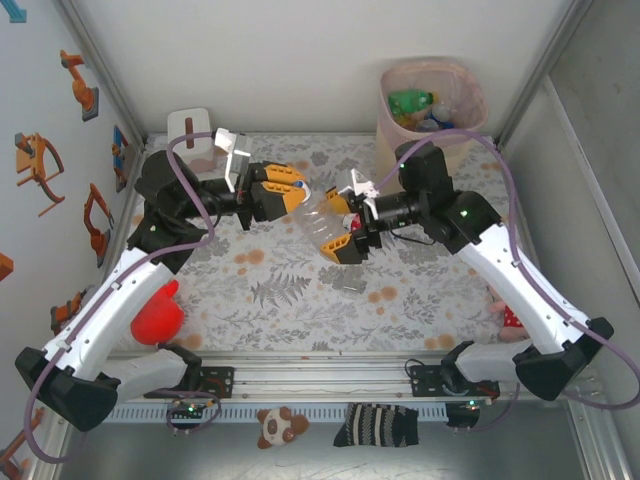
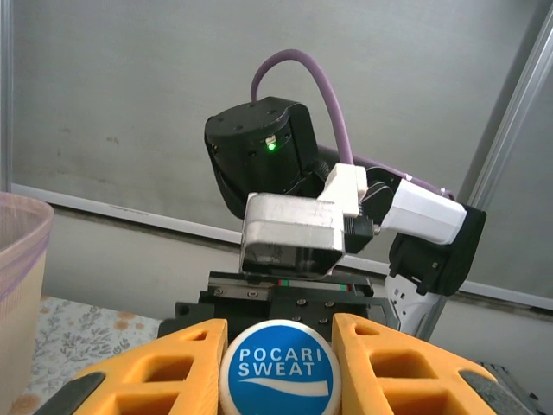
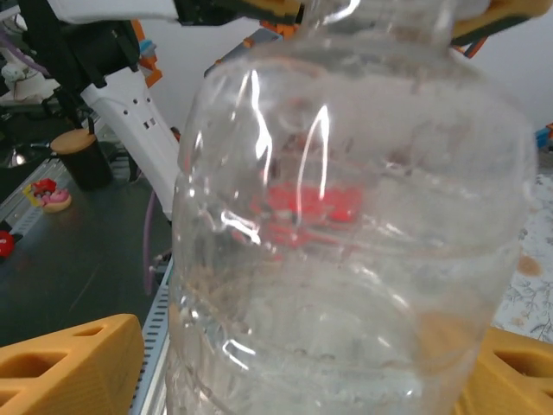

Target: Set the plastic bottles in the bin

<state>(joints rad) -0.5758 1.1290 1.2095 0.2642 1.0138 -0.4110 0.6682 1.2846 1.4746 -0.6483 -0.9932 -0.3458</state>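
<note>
Top external view: the left gripper (image 1: 290,190) and the right gripper (image 1: 343,228) meet over the middle of the grey flower-printed table cover (image 1: 270,290), both on one clear ribbed plastic bottle (image 1: 322,222) that lies slanted between them; its capped end points to the left gripper and its body sits in the right one. The tall round pale pink plastic bin (image 1: 385,125) stands at the far right corner, well apart from the held bottle; a green plastic bottle (image 1: 410,101) lies inside it among others too small to tell.

Left wrist view: the left gripper (image 2: 278,363) has its orange fingers (image 2: 173,372) closed against the bottle's round blue cap (image 2: 276,370), printed POCARI SWEAT; the bin (image 2: 19,259) shows at the left edge.

Right wrist view: the bottle (image 3: 346,242) bulks close before the lens; the right gripper (image 3: 289,367) clamps its body, an orange finger (image 3: 69,363) on either side; something red shows blurred through the plastic.

A white box (image 1: 189,128) sits at the far left corner.
</note>
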